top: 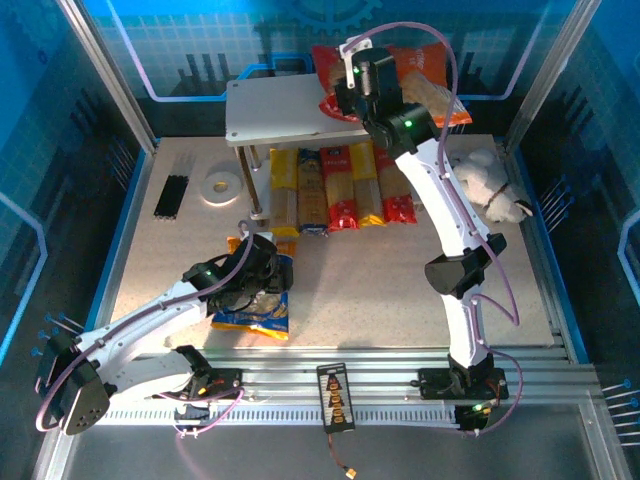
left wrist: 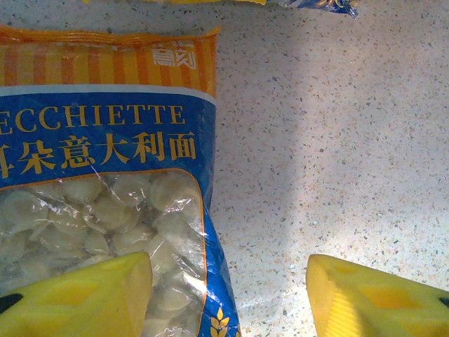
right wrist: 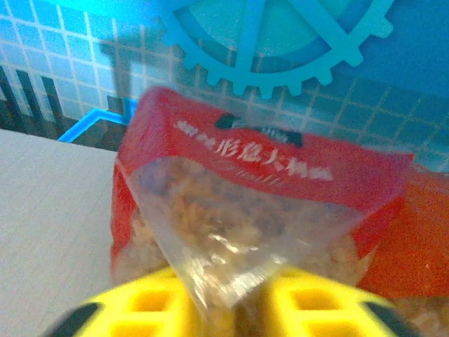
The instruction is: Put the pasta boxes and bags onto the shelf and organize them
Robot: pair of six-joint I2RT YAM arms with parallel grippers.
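The shelf (top: pixel 270 110) stands at the back, and its upper board (right wrist: pixel 49 189) lies to the left in the right wrist view. My right gripper (top: pixel 345 95) (right wrist: pixel 235 295) is up at that board's right end, part open at a fold of clear plastic of the red bag (top: pixel 335 70) (right wrist: pixel 266 161). An orange bag (top: pixel 430 85) (right wrist: pixel 414 246) lies just right of it. Several pasta boxes (top: pixel 340 190) lie side by side under the board. My left gripper (top: pixel 255 285) (left wrist: pixel 230 277) is open low over the blue-yellow bag (top: pixel 262 310) (left wrist: pixel 105 175), one finger over the bag and the other over bare table.
A white plush toy (top: pixel 490 185) sits right of the shelf beside the right arm. A white tape roll (top: pixel 220 187) and black sticks (top: pixel 172 195) lie left of the shelf. Blue enclosure walls ring the speckled table (top: pixel 380 290).
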